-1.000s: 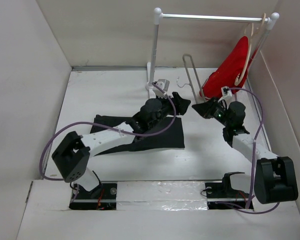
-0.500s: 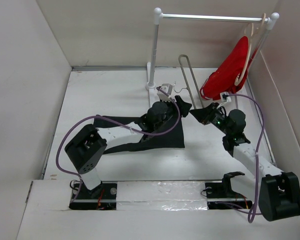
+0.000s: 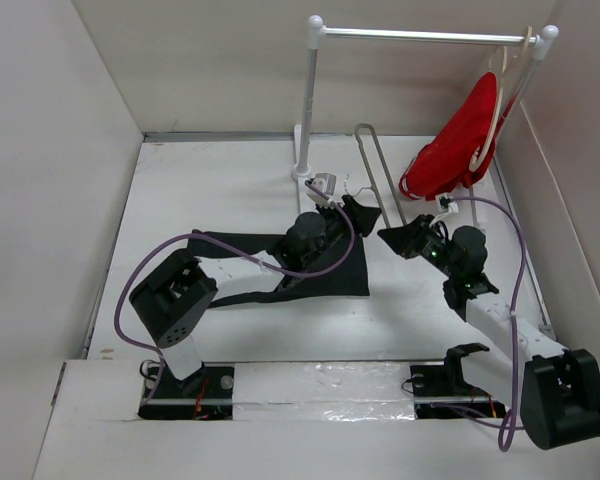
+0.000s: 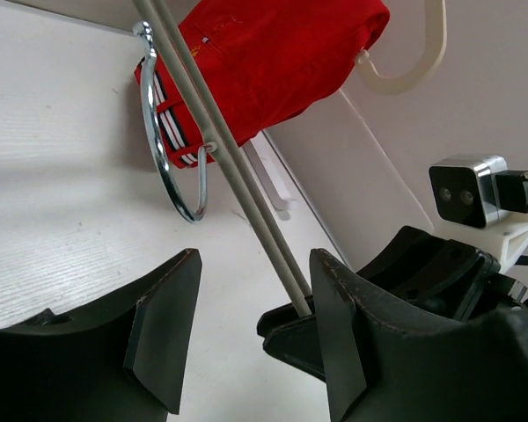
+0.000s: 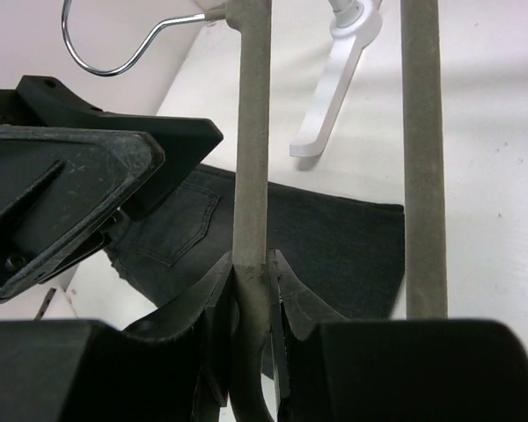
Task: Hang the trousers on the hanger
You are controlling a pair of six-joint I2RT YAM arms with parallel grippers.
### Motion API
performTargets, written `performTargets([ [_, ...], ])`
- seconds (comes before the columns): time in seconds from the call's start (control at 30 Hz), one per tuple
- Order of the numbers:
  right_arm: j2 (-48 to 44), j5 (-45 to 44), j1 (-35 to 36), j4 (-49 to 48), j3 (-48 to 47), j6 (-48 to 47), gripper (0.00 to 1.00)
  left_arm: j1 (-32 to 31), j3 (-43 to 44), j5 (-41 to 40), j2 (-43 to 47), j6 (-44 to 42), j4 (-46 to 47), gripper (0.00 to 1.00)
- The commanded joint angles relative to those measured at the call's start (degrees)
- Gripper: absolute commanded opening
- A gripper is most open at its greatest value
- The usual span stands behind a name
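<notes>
The black trousers (image 3: 320, 270) lie flat on the table under my left arm; they also show in the right wrist view (image 5: 334, 233). The thin pale grey hanger (image 3: 378, 175) stands tilted up. My right gripper (image 3: 393, 238) is shut on one of its bars (image 5: 251, 176) near the lower end. Its metal hook (image 4: 163, 149) points away towards the rack. My left gripper (image 3: 366, 212) is open and empty, just left of the hanger. In the left wrist view the hanger (image 4: 246, 198) runs down between the left gripper's (image 4: 251, 338) fingers, close to the right one.
A white clothes rack (image 3: 308, 100) stands at the back. A red garment (image 3: 460, 140) hangs from its rail on a beige hanger (image 4: 409, 66) at the right. The rack's foot (image 5: 330, 83) lies beyond the trousers. White walls close in both sides.
My right gripper has pulled back towards me with the hanger, whose upper end shifted left and lower. The left arm's base link swung right; its gripper stays by the hanger.
</notes>
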State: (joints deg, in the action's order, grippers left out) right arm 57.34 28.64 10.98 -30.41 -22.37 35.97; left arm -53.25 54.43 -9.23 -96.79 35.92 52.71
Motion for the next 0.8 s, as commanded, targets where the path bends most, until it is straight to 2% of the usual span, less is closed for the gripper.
performTargets([
  [0.0, -0.39, -0.17, 1.23, -3.60, -0.04, -1.25, 0.14, -0.18, 0.49, 1.15, 1.35, 0.82, 4.70, 0.49],
  [0.17, -1.09, -1.83, 3.61, -2.46, 0.22, -1.69, 0.14, -0.18, 2.52, 0.19, -0.94, 1.78, 3.28, 0.48],
  [0.33, -2.23, -2.63, 5.62, -2.90, 2.07, -1.16, 0.14, 0.34, 3.83, -0.52, -3.04, 2.57, 4.07, 0.40],
  [0.4, -2.41, -2.80, 6.15, -3.07, 2.68, -0.90, 0.14, 0.34, 3.84, -0.96, -3.49, 3.36, 4.33, 0.33],
  [0.43, -3.02, -3.50, 6.16, -2.99, 2.94, -0.90, 0.14, 0.34, 3.66, -1.13, -3.49, 3.97, 4.59, 0.22],
  [0.57, -3.82, -4.30, 6.16, -1.23, 3.56, -1.78, 0.14, 0.34, 2.61, -2.10, -3.05, 4.86, 4.86, 0.00],
  [0.63, -4.08, -4.56, 6.77, -1.23, 4.00, -1.78, 0.19, 0.34, 2.43, -2.19, -2.88, 4.95, 3.81, 0.00],
  [0.73, -5.48, -4.47, 7.39, 0.26, 4.88, -3.09, 0.36, 0.34, 0.59, -1.84, -2.26, 5.03, 4.42, 0.00],
  [0.77, -6.27, -4.47, 8.00, 1.83, 5.32, -3.44, 0.49, 0.34, -0.02, -1.49, -2.26, 5.73, 4.33, 0.00],
])
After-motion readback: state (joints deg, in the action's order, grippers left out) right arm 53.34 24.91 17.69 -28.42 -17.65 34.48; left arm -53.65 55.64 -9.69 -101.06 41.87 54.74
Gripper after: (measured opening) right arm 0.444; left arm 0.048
